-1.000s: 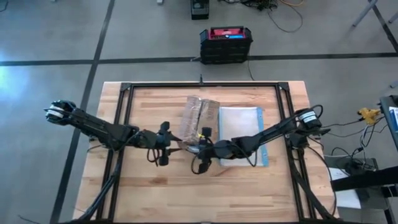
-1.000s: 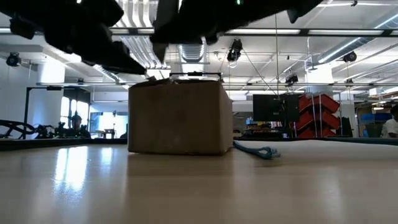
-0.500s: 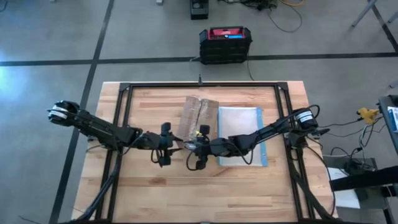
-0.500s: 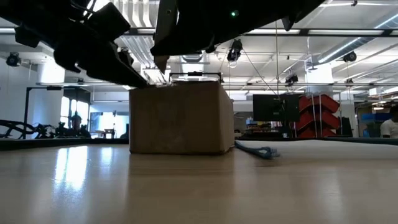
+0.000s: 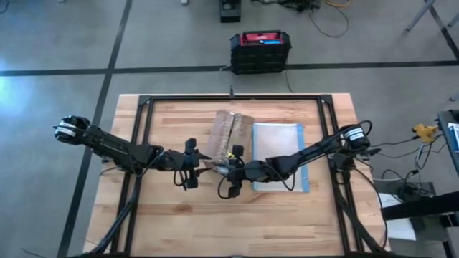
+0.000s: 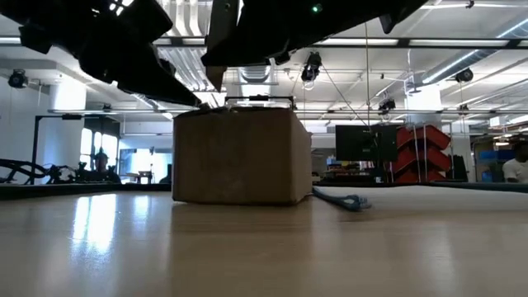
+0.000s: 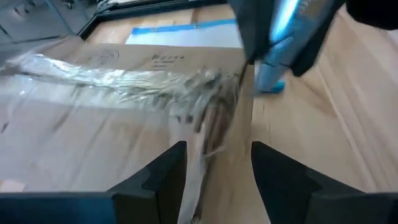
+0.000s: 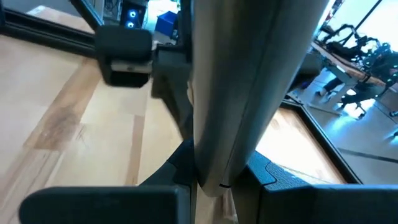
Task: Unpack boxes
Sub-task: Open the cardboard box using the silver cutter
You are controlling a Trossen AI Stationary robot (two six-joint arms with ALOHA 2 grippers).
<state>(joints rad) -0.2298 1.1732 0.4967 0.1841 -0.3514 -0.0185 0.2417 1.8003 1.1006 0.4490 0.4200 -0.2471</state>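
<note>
A brown cardboard box (image 5: 231, 132) with crumpled clear tape along its top stands on its base mid-table and looks closed in the low view (image 6: 239, 157). My left gripper (image 5: 203, 166) is at the box's near-left corner, open. In the left wrist view (image 7: 214, 180) its fingers stand on either side of a torn taped edge (image 7: 205, 134). My right gripper (image 5: 219, 170) reaches in from the right at the same near end and is shut on a smooth grey tool. My left gripper: I cannot tell whether its fingers touch the taped edge that runs between them. My right gripper (image 8: 221, 193) pinches the grey tool between its two fingers, coming level from the table's right. The box stays on the table.
A flat clear pouch with a blue edge (image 5: 280, 147) lies right of the box, under my right arm. A black metal frame (image 5: 143, 122) borders the work area. A black-and-red case (image 5: 259, 50) sits on the floor beyond the far edge. Bare wood lies near and left.
My left gripper dipped toward the box's near-left corner, then rose a little again, staying open. My right gripper kept its hold at the near end. The box crept slightly toward the table's right.
</note>
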